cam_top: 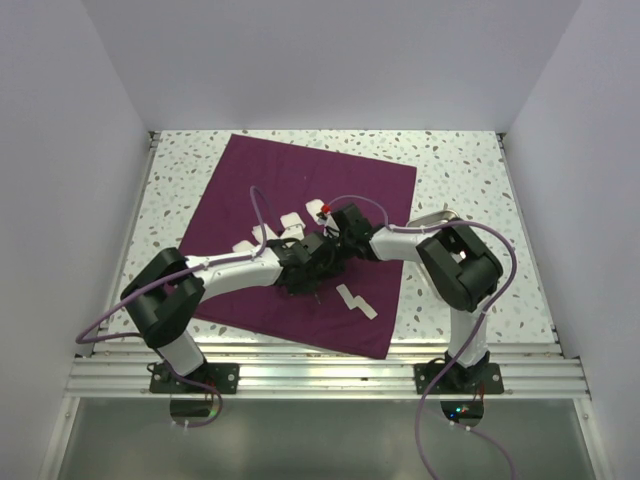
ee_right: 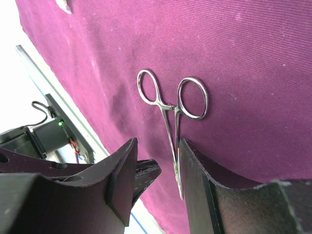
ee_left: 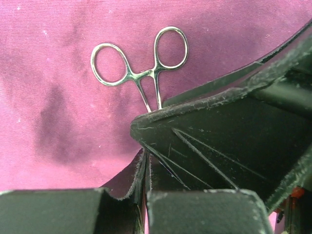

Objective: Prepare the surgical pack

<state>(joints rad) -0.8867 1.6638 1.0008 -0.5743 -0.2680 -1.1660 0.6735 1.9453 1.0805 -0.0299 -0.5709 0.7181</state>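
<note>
Maroon woven cloth (cam_top: 330, 180) is lying flat and unfolded under both wrists. Both arms are reaching inward with elbows bowed out, meeting nose to nose over its middle. The left gripper (cam_top: 300, 272) is sitting low with its fingers pressed together. The right gripper (cam_top: 338, 232) is hovering with fingers apart, straddling the thin polished steel clamp (ee_right: 173, 112). The shaft is running along one finger's (ee_right: 209, 190) inner face; touching or just off it, can't tell. The ring handles are lying ahead of the fingertips.

From the left wrist, the same clamp (ee_left: 146, 75) is lying just past the tip, blades hidden behind black plastic.

White gauze squares (cam_top: 293, 221) are lying just beyond the grippers, with two more (cam_top: 347, 296) on the near side. Cloth edges are sitting well out from both grippers. Speckled table (cam_top: 470, 180) is showing past them, with an aluminium rail (cam_top: 320, 372) back by the bases.
</note>
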